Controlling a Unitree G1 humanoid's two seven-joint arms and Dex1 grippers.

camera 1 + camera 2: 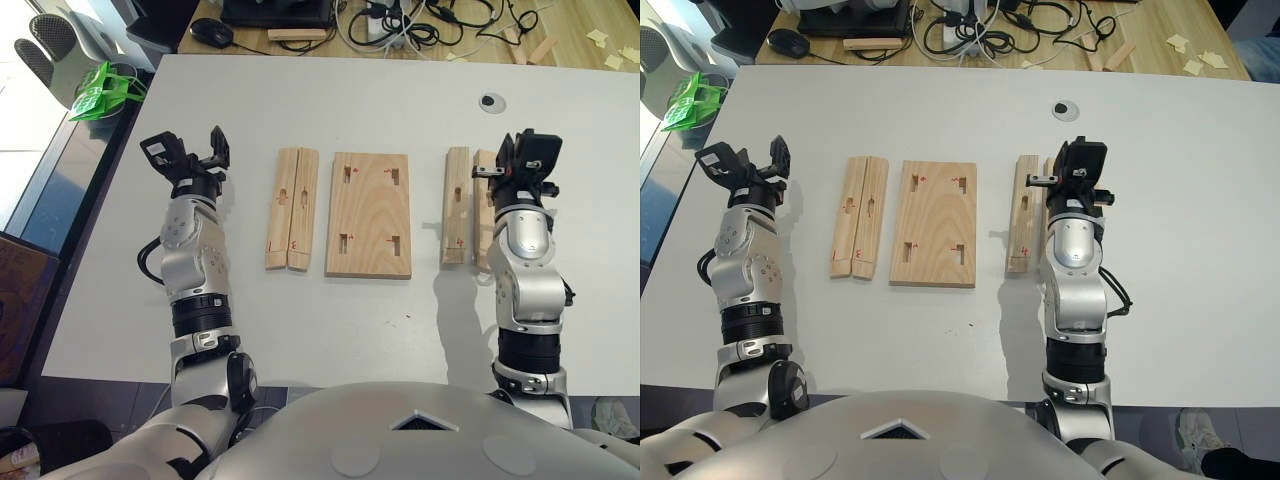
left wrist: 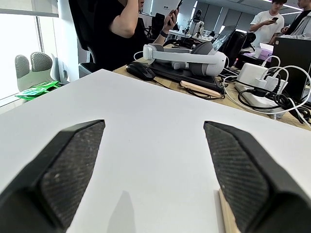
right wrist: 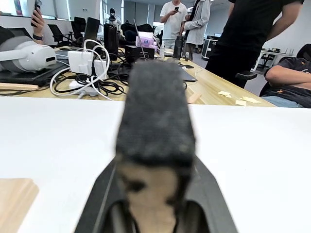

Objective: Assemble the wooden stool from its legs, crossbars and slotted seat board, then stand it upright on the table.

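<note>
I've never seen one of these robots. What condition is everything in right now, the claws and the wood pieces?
Left gripper: open, empty, above the table.
Right gripper: shut, above the right pair.
Seat board: lying flat, slots up, nothing fitted.
Left pair of wooden pieces: flat, side by side, loose.
Right pair of wooden pieces: flat, side by side, one partly hidden.

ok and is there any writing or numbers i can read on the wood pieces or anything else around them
No text is legible.
On the seat board: small red marks beside its four slots, too small to read.
On the left pair of wooden pieces: red marks by the slots and near end, too small to read.
On the right pair of wooden pieces: red marks, too small to read.
On the green bag: pale print, too small to read.
</note>
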